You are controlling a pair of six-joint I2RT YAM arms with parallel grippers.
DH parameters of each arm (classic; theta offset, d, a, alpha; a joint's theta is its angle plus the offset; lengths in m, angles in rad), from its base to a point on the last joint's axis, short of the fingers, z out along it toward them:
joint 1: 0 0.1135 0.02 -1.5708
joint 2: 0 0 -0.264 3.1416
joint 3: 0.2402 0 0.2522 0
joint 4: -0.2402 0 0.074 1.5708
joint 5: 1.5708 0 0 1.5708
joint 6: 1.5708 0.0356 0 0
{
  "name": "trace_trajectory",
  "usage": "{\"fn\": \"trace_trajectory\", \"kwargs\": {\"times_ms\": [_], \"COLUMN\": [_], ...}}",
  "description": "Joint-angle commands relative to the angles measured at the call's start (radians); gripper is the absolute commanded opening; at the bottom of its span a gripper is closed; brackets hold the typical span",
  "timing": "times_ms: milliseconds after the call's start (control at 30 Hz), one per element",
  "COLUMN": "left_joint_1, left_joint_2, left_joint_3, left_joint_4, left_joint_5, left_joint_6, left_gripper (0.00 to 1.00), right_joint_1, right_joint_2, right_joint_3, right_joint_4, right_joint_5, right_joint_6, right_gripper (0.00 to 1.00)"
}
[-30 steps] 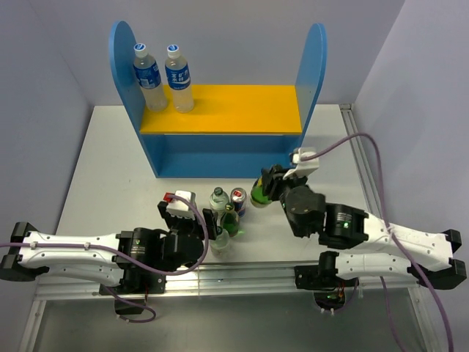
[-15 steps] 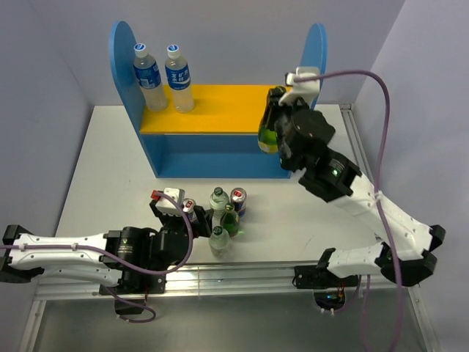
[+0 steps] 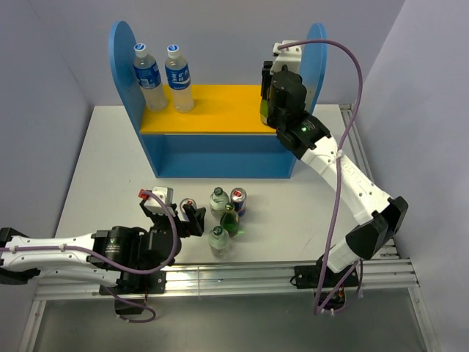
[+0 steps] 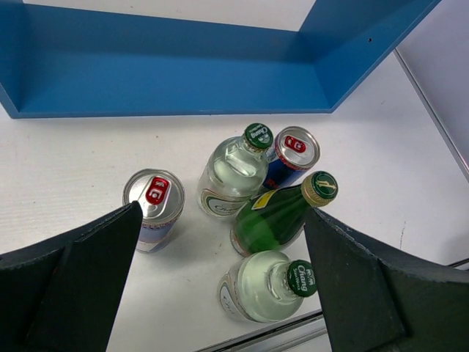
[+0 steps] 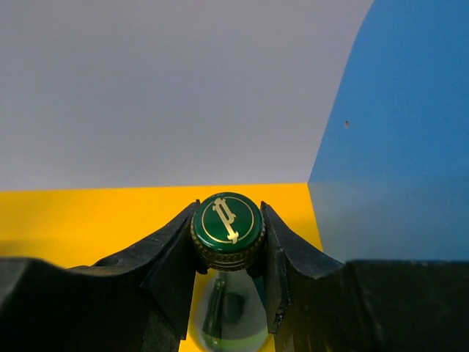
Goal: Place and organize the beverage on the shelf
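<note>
The blue shelf [image 3: 121,51] with its yellow upper board [image 3: 220,110] stands at the back. Two water bottles [image 3: 149,77] stand on the board's left end. My right gripper [image 3: 267,79] is shut on the cap of a green bottle [image 5: 227,220] and holds it upright over the board's right end, beside the blue side panel [image 5: 396,147]. My left gripper [image 4: 220,286] is open and empty, low over several drinks on the table: a silver can [image 4: 154,198], a clear bottle [image 4: 234,172], a red-topped can [image 4: 293,150], a green bottle [image 4: 282,216] and a clear Chang bottle [image 4: 267,286].
The shelf's lower tier [image 4: 168,73] is open toward the drinks. The table's metal rail [image 3: 242,271] runs along the near edge, just in front of the Chang bottle [image 3: 218,238]. Purple cables loop above the right arm [image 3: 344,169].
My right arm lifted the green bottle from the table up to the right end of the yellow board. My left arm moved only slightly to the left, still close to the drinks.
</note>
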Motion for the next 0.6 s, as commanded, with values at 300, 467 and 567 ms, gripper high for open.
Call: {"fn": "trace_trajectory", "kwargs": {"times_ms": [300, 467, 567], "left_joint_1": [-0.005, -0.005, -0.005], "left_joint_2": [-0.006, 0.003, 0.008], "left_joint_3": [0.019, 0.025, 0.030], "left_joint_4": [-0.049, -0.052, -0.048], "left_joint_5": [-0.021, -0.023, -0.021], "left_joint_6": [-0.034, -0.035, -0.032], "left_gripper": [0.99, 0.99, 0.99], "right_joint_1": [-0.046, -0.046, -0.046], "right_joint_2": [-0.009, -0.017, -0.033], "right_joint_3": [-0.113, -0.121, -0.138], "right_joint_4": [0.256, 0.230, 0.229], "right_joint_5": [0.034, 0.028, 0.029], "right_joint_6": [0.016, 0.045, 0.053], "right_gripper": [0.00, 0.53, 0.85]}}
